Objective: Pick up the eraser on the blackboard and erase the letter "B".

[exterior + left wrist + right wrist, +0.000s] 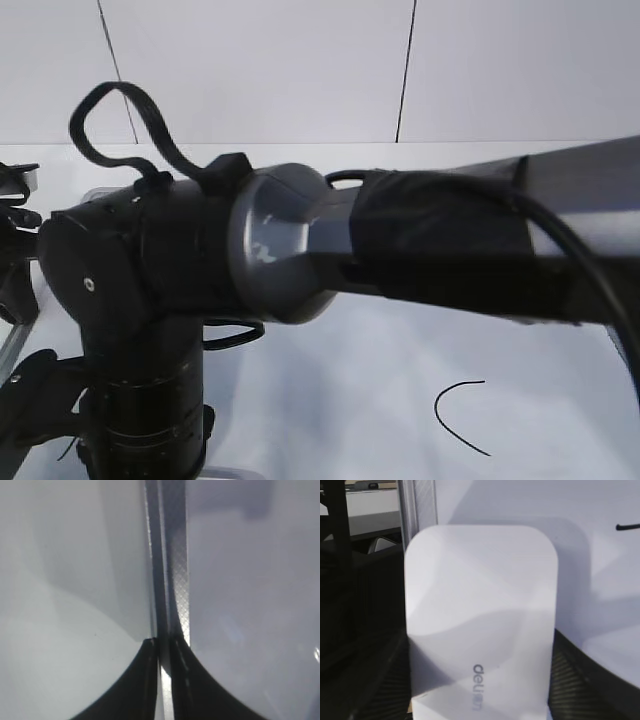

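The eraser, a flat white rounded block with small grey print, fills the right wrist view. My right gripper is shut on it, with one dark finger against each long side. It lies over the blackboard, close to the grey frame. A short black stroke shows at the upper right. The letter "B" is hidden. My left gripper is shut on the blackboard's grey metal frame, a thin strip running up between its jaws. The exterior view is mostly blocked by my right arm.
A curved black stroke like a "C" is on the white board surface at the lower right of the exterior view. Dark equipment stands beyond the board's frame. A white wall rises behind.
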You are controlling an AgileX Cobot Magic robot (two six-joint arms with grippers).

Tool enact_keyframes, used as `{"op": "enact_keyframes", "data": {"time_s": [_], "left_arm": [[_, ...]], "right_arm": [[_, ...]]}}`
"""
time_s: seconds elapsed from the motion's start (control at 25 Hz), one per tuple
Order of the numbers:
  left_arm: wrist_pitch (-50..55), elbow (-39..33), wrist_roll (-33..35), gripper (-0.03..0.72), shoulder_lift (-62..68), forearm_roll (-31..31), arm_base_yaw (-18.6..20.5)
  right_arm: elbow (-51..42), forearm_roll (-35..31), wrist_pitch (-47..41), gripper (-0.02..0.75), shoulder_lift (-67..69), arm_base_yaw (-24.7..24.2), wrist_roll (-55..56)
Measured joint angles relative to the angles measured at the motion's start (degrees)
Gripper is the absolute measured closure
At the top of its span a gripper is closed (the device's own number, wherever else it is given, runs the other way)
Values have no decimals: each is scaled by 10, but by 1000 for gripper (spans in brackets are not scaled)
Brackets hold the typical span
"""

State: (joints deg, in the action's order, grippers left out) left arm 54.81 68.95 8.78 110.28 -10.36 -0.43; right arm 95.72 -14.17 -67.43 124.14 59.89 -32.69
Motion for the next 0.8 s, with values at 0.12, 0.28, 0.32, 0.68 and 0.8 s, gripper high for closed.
{"op": "enact_keyframes", "data": {"time_s": [0.12,0.28,0.32,0.68,0.8], "left_arm": [[0,0,0,643,0,0,0],[0,0,0,643,0,0,0],[0,0,0,643,0,0,0],[-1,0,0,643,0,0,0],[-2,0,0,643,0,0,0]], "right_arm": [[0,11,0,233,0,-1,1],[0,12,-5,233,0,-17,3],[0,14,-7,233,0,-27,3],[0,57,31,233,-2,-89,12],[19,63,36,233,9,-109,23]]}}
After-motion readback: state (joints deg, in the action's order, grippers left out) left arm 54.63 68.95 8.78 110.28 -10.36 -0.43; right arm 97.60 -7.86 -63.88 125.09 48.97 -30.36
